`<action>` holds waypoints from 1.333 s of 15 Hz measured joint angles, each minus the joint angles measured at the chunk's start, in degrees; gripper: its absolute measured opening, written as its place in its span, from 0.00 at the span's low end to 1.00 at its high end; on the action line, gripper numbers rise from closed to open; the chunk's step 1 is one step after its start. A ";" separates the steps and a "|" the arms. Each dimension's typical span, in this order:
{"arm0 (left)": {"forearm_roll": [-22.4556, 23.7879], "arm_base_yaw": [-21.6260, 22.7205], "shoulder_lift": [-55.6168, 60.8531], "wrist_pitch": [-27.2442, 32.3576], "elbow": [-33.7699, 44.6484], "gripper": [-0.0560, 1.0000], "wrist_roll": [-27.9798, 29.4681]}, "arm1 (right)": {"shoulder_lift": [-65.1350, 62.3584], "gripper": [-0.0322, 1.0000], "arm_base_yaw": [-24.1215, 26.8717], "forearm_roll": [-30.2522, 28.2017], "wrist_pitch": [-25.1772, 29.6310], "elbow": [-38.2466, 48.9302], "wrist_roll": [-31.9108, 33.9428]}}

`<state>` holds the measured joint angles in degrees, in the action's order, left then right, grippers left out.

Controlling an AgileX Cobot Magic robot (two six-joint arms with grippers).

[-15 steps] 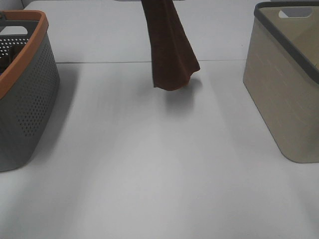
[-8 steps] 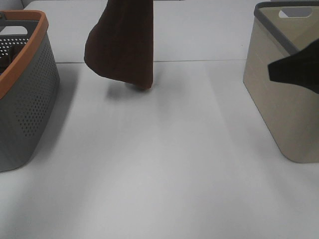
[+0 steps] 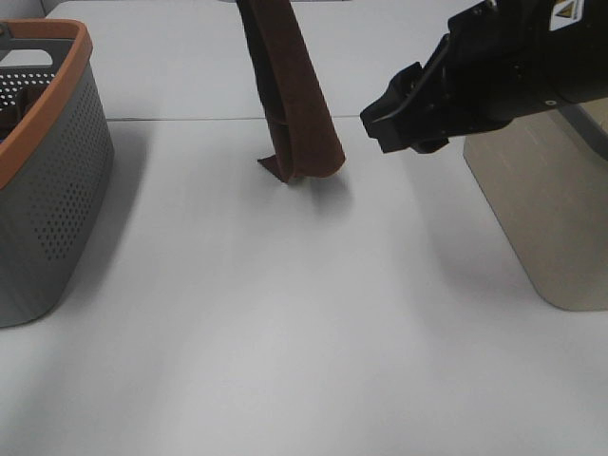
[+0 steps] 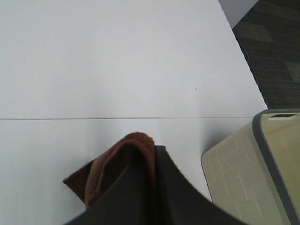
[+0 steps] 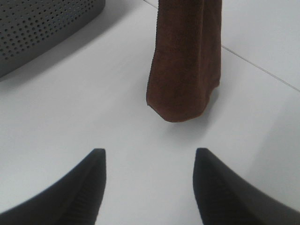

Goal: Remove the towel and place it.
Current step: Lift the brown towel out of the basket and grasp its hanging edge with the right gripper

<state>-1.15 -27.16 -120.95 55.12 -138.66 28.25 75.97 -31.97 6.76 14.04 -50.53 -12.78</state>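
Note:
The dark brown towel (image 3: 293, 95) hangs as a narrow strip from above the top edge of the exterior high view, and its lower end hangs just above the white table (image 3: 285, 304) at the back middle. My left gripper (image 4: 152, 164) is shut on the towel's top (image 4: 115, 164); it is out of frame in the exterior high view. My right gripper (image 3: 391, 128) is open and empty, just right of the towel and above the table. In the right wrist view its fingers (image 5: 86, 187) stand apart, with the hanging towel (image 5: 185, 65) ahead of them. No white tag shows.
A grey perforated basket with an orange rim (image 3: 47, 190) stands at the left edge and shows in the right wrist view (image 5: 42, 23). A beige basket with a grey rim (image 3: 560, 228) stands at the right, partly behind my right arm; it shows in the left wrist view (image 4: 243, 183).
The hanging towel swung left, then back to the middle, and its lower end still hangs just above the table. My right arm has come in from the right, close to the towel.

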 joint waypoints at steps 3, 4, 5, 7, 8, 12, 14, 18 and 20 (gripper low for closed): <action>1.15 0.00 0.00 0.17 0.00 0.06 6.30 | 6.53 0.56 -0.06 -5.56 -0.57 -5.61 7.33; 1.15 0.00 0.00 0.23 0.00 0.06 8.14 | 8.48 0.56 -0.06 -6.76 -0.57 -7.68 8.77; 1.15 0.00 0.00 0.23 0.00 0.06 9.97 | 10.43 0.56 -0.06 -7.16 -0.63 -9.91 9.68; 1.15 0.00 0.00 0.29 0.00 0.06 12.95 | 13.69 0.56 -0.06 -8.42 -0.63 -13.52 9.97; 1.15 0.00 0.00 0.34 0.00 0.06 13.35 | 14.84 0.56 -0.06 -9.28 -0.57 -15.13 10.03; 0.86 0.00 0.00 0.63 0.00 0.06 13.52 | 17.48 0.56 -0.52 -9.74 1.20 -17.93 10.03; 0.86 0.00 0.00 0.63 0.00 0.06 13.52 | 17.88 0.56 -2.92 -10.26 2.52 -18.05 10.20; 0.86 0.00 0.00 0.63 0.00 0.06 13.52 | 18.22 0.56 -10.43 -27.39 7.28 -18.51 17.70; 0.80 0.00 0.00 0.63 0.00 0.06 13.52 | 21.49 0.56 -12.89 -38.73 19.42 -20.23 32.83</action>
<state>-0.34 -27.16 -120.95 55.75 -138.66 41.77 97.46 -44.86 -31.97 33.46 -70.76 20.05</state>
